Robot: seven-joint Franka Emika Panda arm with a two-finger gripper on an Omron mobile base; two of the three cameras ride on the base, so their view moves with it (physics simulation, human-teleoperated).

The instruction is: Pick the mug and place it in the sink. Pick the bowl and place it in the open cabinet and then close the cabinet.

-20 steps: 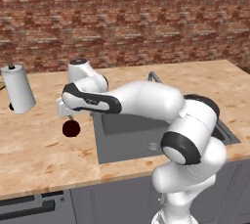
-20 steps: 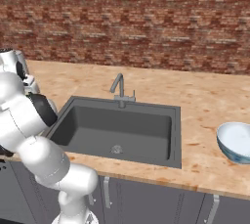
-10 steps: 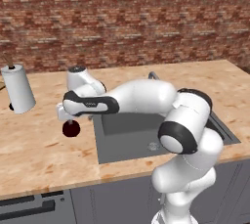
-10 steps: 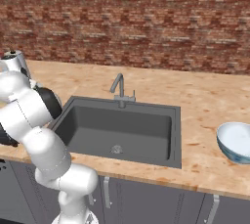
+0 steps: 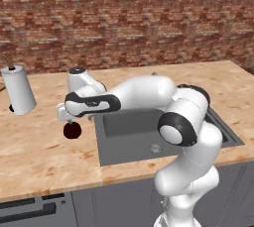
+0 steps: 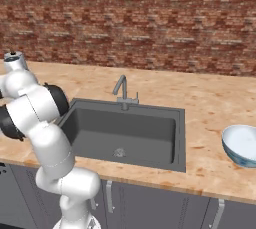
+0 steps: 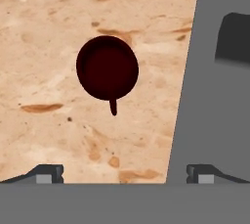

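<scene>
Maroon mug (image 7: 107, 68) under open claw (image 7: 124, 174)

A rendered kitchen. Shown by a long wood-grain countertop (image 6: 210, 98) running under a red brick wall (image 6: 130, 18), with a dark grey recessed sink (image 6: 125, 133) set into it, round drain at the bottom and a thin gooseneck faucet (image 6: 121, 89) at the back rim. Grey cabinet fronts (image 6: 150, 208) with bar handles below the counter. An upright paper towel roll (image 5: 18, 90) at the counter's left, plus crockery: a small dark mug (image 5: 72, 130) beside the sink and a large bowl (image 6: 241, 145) at the far right.
</scene>
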